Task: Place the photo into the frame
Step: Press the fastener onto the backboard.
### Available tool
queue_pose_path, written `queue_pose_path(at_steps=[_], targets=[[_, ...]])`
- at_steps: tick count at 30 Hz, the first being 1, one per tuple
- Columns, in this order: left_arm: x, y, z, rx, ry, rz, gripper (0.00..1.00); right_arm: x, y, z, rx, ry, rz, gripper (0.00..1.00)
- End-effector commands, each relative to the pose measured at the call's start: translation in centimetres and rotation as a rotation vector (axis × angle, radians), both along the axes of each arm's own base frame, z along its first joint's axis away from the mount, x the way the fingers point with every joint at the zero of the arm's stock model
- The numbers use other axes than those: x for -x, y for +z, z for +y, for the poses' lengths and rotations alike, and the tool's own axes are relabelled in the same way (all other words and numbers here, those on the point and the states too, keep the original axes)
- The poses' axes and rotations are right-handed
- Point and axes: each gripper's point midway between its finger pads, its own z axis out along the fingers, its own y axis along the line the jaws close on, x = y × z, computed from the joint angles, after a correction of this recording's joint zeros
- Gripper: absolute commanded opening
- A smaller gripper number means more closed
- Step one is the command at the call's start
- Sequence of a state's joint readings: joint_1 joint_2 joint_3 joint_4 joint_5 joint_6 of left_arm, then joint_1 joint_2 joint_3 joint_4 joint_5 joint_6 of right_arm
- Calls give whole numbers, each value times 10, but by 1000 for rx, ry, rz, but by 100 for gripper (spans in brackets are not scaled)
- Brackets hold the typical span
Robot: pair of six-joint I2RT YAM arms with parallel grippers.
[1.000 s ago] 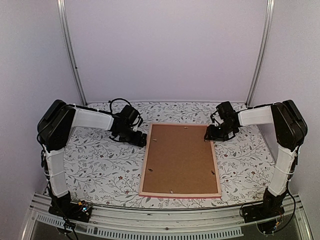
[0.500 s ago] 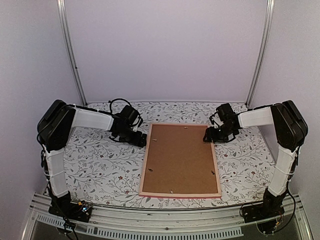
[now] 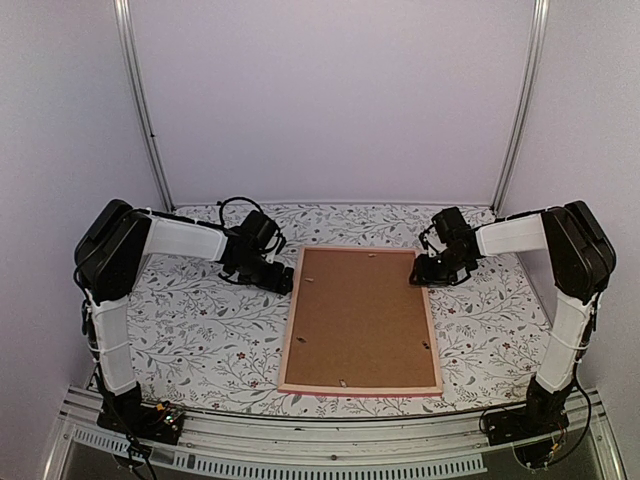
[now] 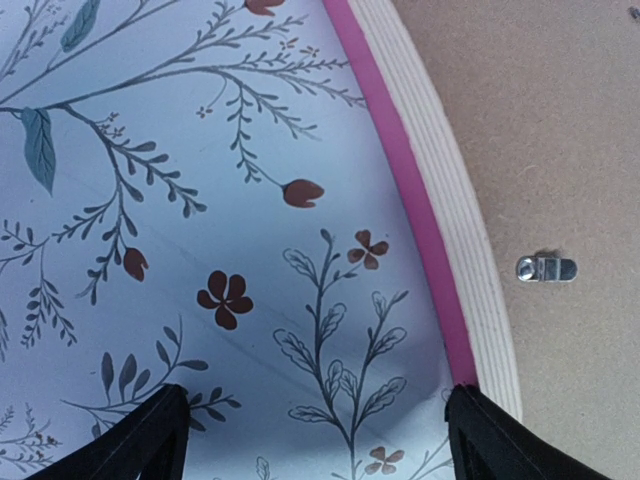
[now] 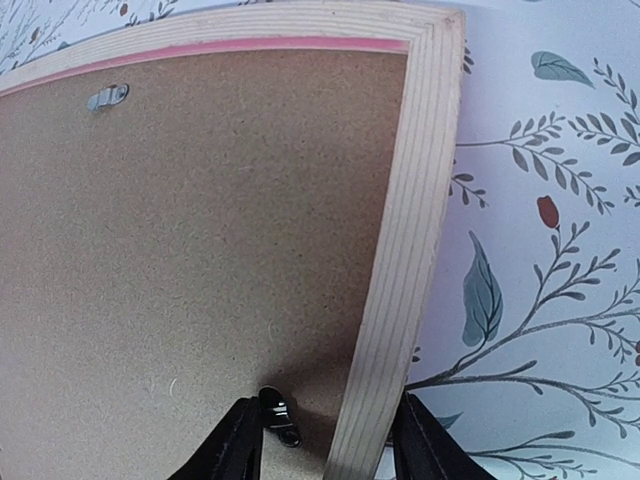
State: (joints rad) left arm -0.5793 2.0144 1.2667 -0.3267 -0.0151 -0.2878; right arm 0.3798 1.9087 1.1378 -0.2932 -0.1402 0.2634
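Note:
The frame (image 3: 286, 340) lies face down on the flowered table, a brown backing board (image 3: 360, 320) filling it. The photo is hidden. My left gripper (image 3: 281, 281) hangs open just outside the frame's left rail (image 4: 450, 220). Only tablecloth lies between its fingers (image 4: 315, 405). My right gripper (image 3: 423, 272) is at the far right corner, open, low over the frame. In the right wrist view its jaws (image 5: 325, 420) straddle the pale wooden rail (image 5: 410, 220). The inner finger stands beside a small dark metal clip (image 5: 279, 415) on the backing board (image 5: 200, 230).
Small metal clips sit along the board's edges, one in the left wrist view (image 4: 546, 268) and one near the far rail (image 5: 107, 97). The flowered tablecloth (image 3: 200, 330) surrounds the frame. Upright metal posts (image 3: 140, 100) stand at the back corners.
My right gripper shifted slightly at the frame's far right corner and its jaws narrowed a little. The left arm and the frame have not moved.

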Motion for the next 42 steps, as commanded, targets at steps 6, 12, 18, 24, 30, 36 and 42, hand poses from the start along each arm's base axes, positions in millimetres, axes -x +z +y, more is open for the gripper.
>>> queue_pose_path(at_steps=[6, 12, 18, 24, 30, 36, 42], targets=[[4, -7, 5, -6, 3, 21, 92, -2, -6, -4, -14, -53, 46, 38], [4, -6, 5, -6, -1, 17, 92, -1, -8, -9, -53, -73, 70, 31], [2, -6, 4, -6, -5, 13, 92, 0, -9, -11, -133, -86, 95, 29], [0, -5, 3, -7, -9, 10, 92, -4, -8, -9, -148, -90, 95, 37], [0, -6, 3, -8, -9, 11, 92, -4, -13, -13, -123, -97, 103, 37], [1, -8, 3, -11, -10, 15, 92, 0, -16, -15, -114, -98, 112, 30], [2, -9, 5, -15, -7, 14, 92, 5, -19, -17, -127, -86, 127, 25]])
